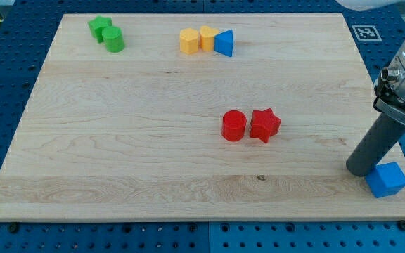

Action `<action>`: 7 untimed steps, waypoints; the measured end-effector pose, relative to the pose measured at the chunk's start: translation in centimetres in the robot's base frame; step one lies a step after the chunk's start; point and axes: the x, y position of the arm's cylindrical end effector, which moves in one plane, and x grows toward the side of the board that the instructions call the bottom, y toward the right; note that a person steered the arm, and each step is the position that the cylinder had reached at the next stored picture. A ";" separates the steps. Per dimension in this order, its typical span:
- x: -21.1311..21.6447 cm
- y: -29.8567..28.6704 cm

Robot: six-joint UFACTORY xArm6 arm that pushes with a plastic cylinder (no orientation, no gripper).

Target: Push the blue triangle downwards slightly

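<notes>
The blue triangle [224,43] lies near the view's top, touching the right side of two yellow blocks [197,39]. My tip [361,169] rests on the board at the view's lower right, far below and to the right of the blue triangle. A blue cube [387,179] sits just to the right of my tip, close to or touching it, near the board's bottom right corner.
A red cylinder [233,126] and a red star [264,125] sit side by side near the middle. A green star-like block [100,27] and a green cylinder [114,40] sit at the upper left. The wooden board [118,140] lies on a blue perforated table.
</notes>
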 end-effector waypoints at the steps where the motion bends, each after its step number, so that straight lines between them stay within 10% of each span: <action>1: -0.1 0.0; 7: -24.2 -7.9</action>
